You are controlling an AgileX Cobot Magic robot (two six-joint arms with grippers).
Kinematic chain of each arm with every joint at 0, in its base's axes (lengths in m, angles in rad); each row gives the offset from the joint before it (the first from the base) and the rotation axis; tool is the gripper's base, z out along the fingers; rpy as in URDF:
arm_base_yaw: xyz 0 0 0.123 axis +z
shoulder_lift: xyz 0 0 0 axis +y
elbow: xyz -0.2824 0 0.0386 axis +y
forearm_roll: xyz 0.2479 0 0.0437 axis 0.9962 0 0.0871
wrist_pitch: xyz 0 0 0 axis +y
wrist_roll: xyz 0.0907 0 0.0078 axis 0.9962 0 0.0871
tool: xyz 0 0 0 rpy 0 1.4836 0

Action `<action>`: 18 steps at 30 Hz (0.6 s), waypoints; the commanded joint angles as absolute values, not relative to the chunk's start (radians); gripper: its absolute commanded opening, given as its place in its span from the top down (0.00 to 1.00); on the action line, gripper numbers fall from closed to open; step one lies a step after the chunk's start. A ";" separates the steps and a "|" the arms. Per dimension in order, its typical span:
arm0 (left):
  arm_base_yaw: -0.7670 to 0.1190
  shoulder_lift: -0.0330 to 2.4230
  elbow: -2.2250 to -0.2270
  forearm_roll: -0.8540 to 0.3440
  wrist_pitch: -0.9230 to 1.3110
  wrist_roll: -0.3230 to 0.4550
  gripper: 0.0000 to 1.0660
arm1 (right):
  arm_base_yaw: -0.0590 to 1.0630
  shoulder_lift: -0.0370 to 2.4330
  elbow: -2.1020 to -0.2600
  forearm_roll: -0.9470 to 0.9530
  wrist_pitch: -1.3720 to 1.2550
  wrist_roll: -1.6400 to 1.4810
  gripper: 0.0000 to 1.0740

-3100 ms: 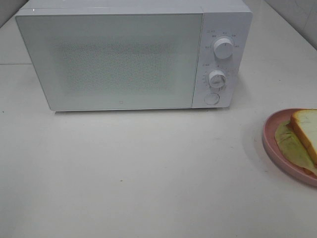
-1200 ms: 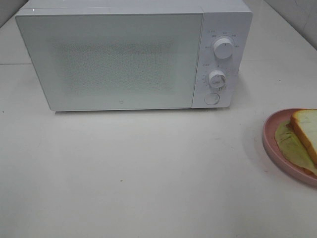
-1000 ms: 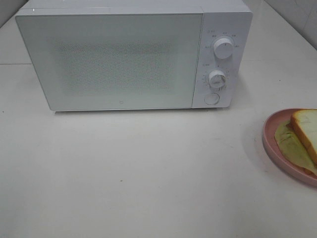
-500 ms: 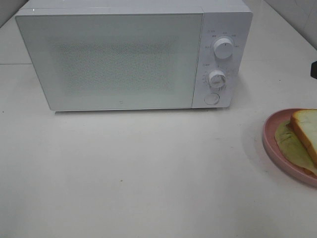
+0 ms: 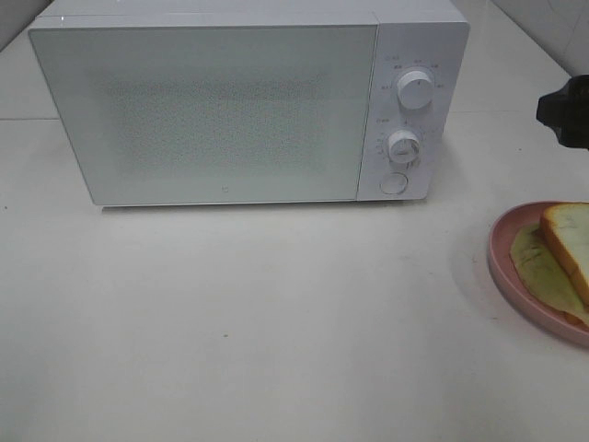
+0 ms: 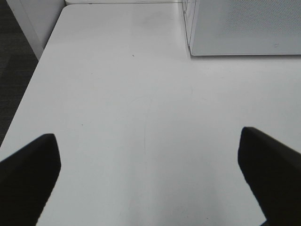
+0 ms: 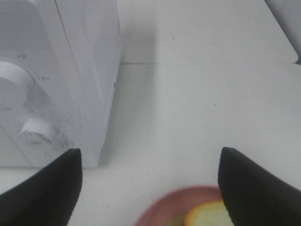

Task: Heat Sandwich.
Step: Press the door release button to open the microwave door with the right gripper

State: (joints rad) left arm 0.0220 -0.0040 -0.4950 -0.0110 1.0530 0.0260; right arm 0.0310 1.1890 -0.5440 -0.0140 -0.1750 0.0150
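Opening the microwave [image 5: 221,110] looked like the step in hand. Its door [image 5: 212,138] was shut, and the sandwich [image 5: 569,244] lay outside on the pink plate [image 5: 498,253], at about four o'clock from the oven and partly cut off by the edge of the high view.

The right gripper [image 7: 149,153] hovered at three o'clock from the control panel and at twelve o'clock from the plate. Its fingers were spread wide and held nothing. The left gripper [image 6: 148,134] was likewise spread and empty above bare table [image 6: 141,94], with the oven's lower corner at roughly one o'clock from it. It did not show in the high view.

To do the step well, I judged the right arm should go for the round button [image 5: 393,183] at six o'clock on the panel, below the two knobs [image 5: 403,147]. It should press squarely with one fingertip, so that neither dial got turned.

Which side the door hinged on could not be told. The left arm would do best to wait clear of the door's front. The plate sat well apart from the oven, so the door's swing seemed unlikely to strike it. Even so, the right arm would have to avoid brushing the bread on its way across.
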 commanded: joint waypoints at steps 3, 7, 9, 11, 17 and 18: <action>0.025 -0.032 -0.493 -0.018 1.037 0.025 0.08 | 0.030 1.225 -0.548 -0.008 -0.328 0.022 0.29; 0.025 -0.032 -0.493 -0.018 1.037 0.025 0.08 | 0.073 1.228 -0.508 0.056 -0.410 -0.021 0.29; 0.025 -0.032 -0.493 -0.018 1.037 0.025 0.08 | 0.106 1.228 -0.463 0.117 -0.483 -0.074 0.29; 0.025 -0.032 -0.493 -0.018 1.037 0.025 0.08 | 0.161 1.228 -0.397 0.243 -0.583 -0.162 0.29; 0.025 -0.032 -0.493 -0.018 1.037 0.025 0.08 | 0.260 1.228 -0.318 0.414 -0.721 -0.282 0.29; 0.025 -0.032 -0.493 -0.018 1.037 0.025 0.08 | 0.281 1.228 -0.305 0.446 -0.742 -0.299 0.29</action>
